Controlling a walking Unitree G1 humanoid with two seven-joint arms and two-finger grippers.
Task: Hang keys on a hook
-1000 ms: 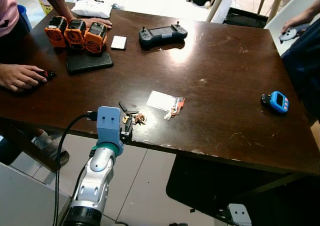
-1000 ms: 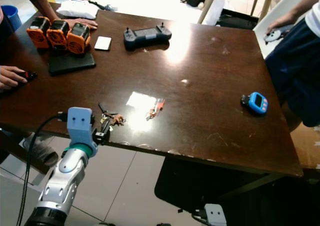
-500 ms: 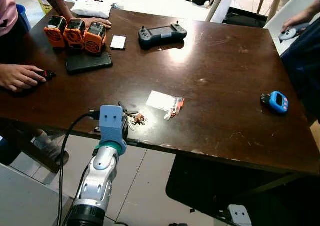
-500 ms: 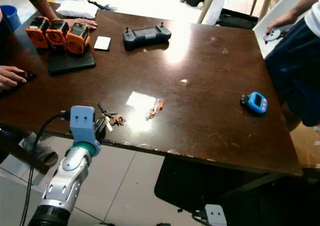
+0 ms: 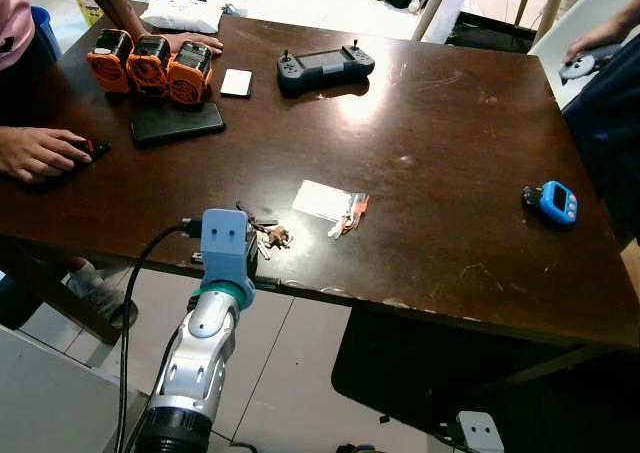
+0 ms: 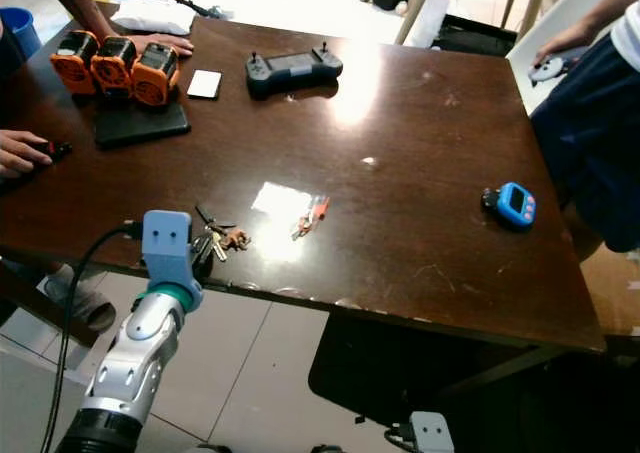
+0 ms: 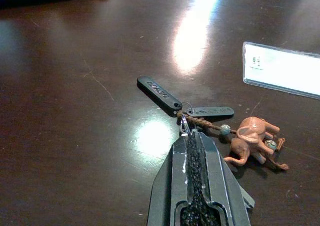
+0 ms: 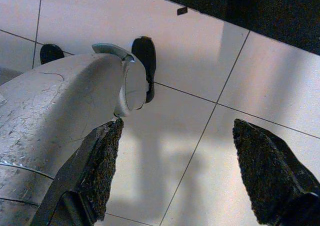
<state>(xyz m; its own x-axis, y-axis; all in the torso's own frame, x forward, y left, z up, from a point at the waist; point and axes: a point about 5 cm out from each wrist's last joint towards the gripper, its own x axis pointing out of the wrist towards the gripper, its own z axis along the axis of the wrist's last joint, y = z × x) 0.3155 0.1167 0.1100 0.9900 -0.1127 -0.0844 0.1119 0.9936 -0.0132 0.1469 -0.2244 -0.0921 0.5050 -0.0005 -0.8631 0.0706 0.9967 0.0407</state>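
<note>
1. Left eye view: the left gripper (image 5: 252, 251) sits at the near edge of the table (image 5: 450, 123), right on the keys (image 5: 268, 237). A second ago it was a touch further left and back; it has since crept forward onto the bunch. The keys lie where they lay, beside the clear packet (image 5: 330, 204). That suggests the grasp is just being made, and no hook can be seen yet.

2. Right eye view: the same scene, with the wrist housing hiding most of the fingers. The keys (image 6: 222, 239) rest flat on the wood, not lifted. A person's hand (image 6: 22, 153) rests at the far left edge, well apart.

3. Left wrist view: the two fingers (image 7: 186, 171) are pressed together, their tips at the key ring, apparently nipping it; a black tag (image 7: 159, 93) and a small animal charm (image 7: 252, 139) fan out beyond.

4. Right wrist view: the right gripper (image 8: 185, 181) hangs idle over floor tiles, fingers spread wide and holding nothing.
</note>
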